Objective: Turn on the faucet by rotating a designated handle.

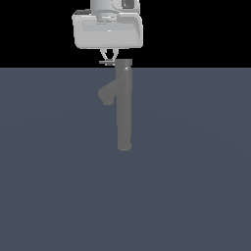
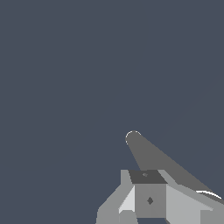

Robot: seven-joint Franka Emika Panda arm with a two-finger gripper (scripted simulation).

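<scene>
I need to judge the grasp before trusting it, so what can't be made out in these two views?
- Exterior view: the handle is too small to tell whether the gripper touches it.
- Exterior view: the arm is cut off by the top edge.
- Wrist view: the fingers hide part of the faucet.

Light: even and flat, source direction unclear.
Shadows: none cast on the slate-blue floor (image 1: 196, 186).
Glare: one small bright spot near the top of the faucet (image 1: 124, 105); thin white rim highlights in the wrist view.
Sharpness: crisp, slightly jagged edges, no blur.
Background: pure black above the floor in the exterior view.
</scene>
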